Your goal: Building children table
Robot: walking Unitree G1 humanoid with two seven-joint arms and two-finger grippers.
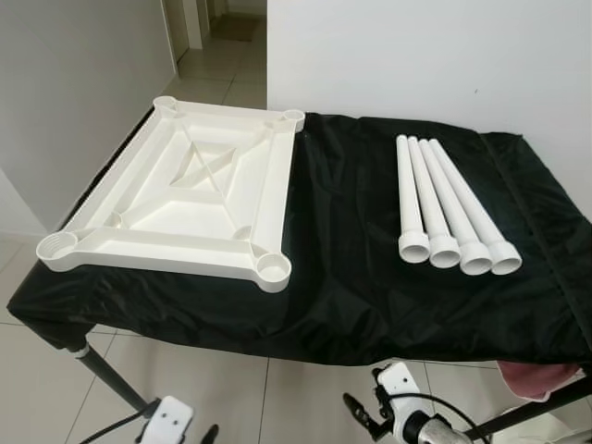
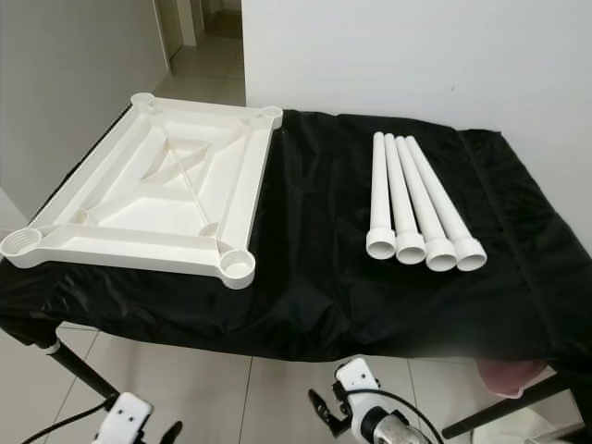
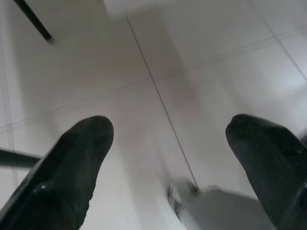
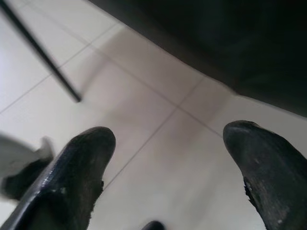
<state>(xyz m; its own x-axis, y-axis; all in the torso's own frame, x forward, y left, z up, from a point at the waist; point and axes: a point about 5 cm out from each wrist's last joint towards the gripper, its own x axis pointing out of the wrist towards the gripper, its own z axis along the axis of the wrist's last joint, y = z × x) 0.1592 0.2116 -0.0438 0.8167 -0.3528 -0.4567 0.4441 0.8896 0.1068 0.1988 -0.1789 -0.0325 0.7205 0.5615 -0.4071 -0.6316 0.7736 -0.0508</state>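
The white tabletop lies upside down on a black cloth, four white legs side by side beyond the right gripper. Both it and the left gripper hang released, empty, over pale floor tiles.

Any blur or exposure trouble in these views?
Eye views: sharp and evenly lit, white tabletop and four legs crisp against the black cloth. Left wrist view: motion-blurred floor behind the open left gripper. Right wrist view: soft, open right gripper, dark cloth overhead.
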